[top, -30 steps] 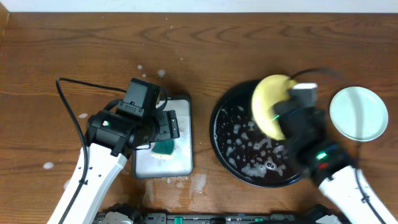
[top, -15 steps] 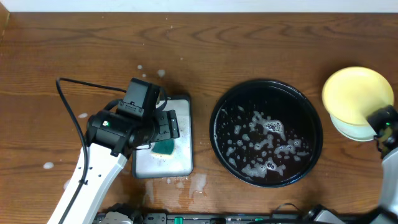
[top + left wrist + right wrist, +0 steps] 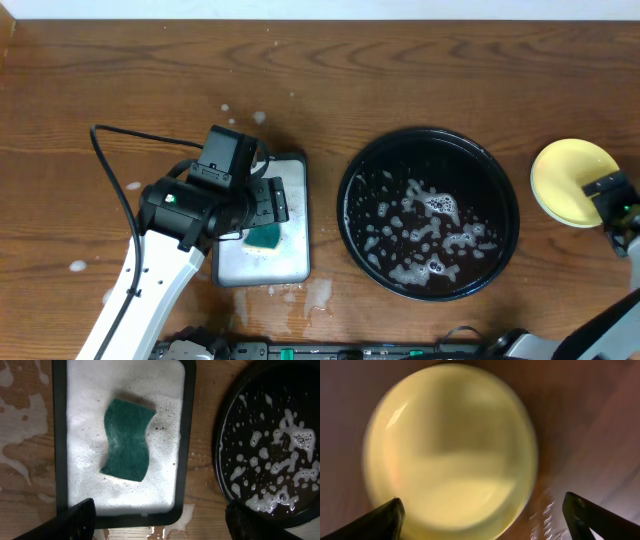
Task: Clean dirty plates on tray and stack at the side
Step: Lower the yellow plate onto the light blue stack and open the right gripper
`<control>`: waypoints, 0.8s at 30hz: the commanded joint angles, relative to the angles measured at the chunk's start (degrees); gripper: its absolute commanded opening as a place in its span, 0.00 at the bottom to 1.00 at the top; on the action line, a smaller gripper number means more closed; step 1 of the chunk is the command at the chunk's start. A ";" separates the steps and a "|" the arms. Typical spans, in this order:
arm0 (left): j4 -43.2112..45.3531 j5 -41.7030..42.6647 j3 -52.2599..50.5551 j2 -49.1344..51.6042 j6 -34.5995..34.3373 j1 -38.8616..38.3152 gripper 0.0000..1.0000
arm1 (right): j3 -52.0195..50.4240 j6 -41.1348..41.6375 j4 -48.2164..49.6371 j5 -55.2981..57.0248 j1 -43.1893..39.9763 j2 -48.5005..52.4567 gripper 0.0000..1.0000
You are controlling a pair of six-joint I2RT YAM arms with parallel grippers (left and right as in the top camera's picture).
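The round black tray (image 3: 352, 190) holds only white foam and water; its rim also shows in the left wrist view (image 3: 218, 445). A pale yellow plate (image 3: 562, 178) lies on a pale green-white plate right of the tray. It fills the blurred right wrist view (image 3: 450, 445). My right gripper (image 3: 603, 192) hangs over the plate's near right edge. It is open (image 3: 482, 520), one finger over the plate, the other wide of it. My left gripper (image 3: 262, 212) hovers open (image 3: 160, 525) above the green sponge (image 3: 126, 440), not touching it.
The sponge lies in a white, black-rimmed sponge tray (image 3: 290, 262) full of suds (image 3: 60, 435). Water and foam splashes lie on the wood around it (image 3: 318, 292). A black cable (image 3: 115, 170) loops left of the left arm.
The right arm carried the yellow plate from above the black tray to the table's right side, set it down and opened. The left arm has not moved.
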 commanded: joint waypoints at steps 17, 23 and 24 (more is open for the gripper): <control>-0.13 -0.13 0.04 -0.31 -0.09 0.20 0.83 | 3.72 -5.86 -13.18 -25.27 41.72 -50.84 0.99; -0.13 -0.13 0.04 -0.31 -0.09 0.20 0.83 | 3.69 -12.79 -18.69 -18.18 41.88 -56.11 0.99; -0.13 -0.13 0.04 -0.31 -0.07 0.20 0.83 | 3.23 -12.96 -18.69 -15.50 42.14 -56.68 0.99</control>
